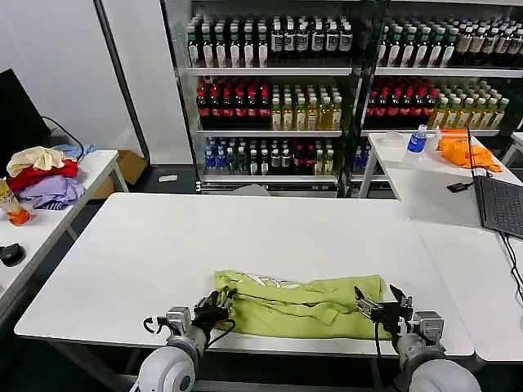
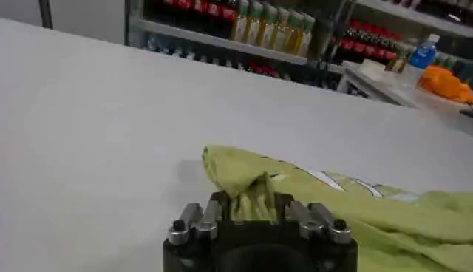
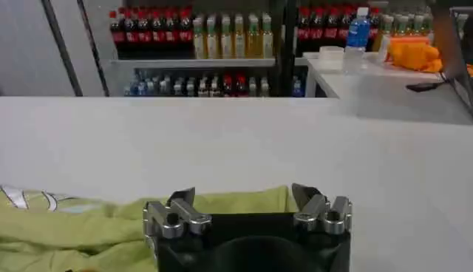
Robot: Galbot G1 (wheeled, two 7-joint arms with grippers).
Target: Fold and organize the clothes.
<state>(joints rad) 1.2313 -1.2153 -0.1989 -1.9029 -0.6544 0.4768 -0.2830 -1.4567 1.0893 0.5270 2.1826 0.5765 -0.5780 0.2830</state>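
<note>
Both grippers flank the T-shirt (image 1: 298,304): left jaws pinch it, right jaws spread.

White table (image 1: 163,253) carries a bunched lime T-shirt (image 1: 302,306).

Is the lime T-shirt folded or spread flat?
Folded, roughly: the lime T-shirt lies doubled into a wrinkled band, left gripper pinching one end, right gripper open at the other.

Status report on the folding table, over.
Left gripper shut on the lime T-shirt, left end. Right gripper open at its right end. T-shirt bunched lengthwise near the table's front edge. Nothing in the way.
</note>
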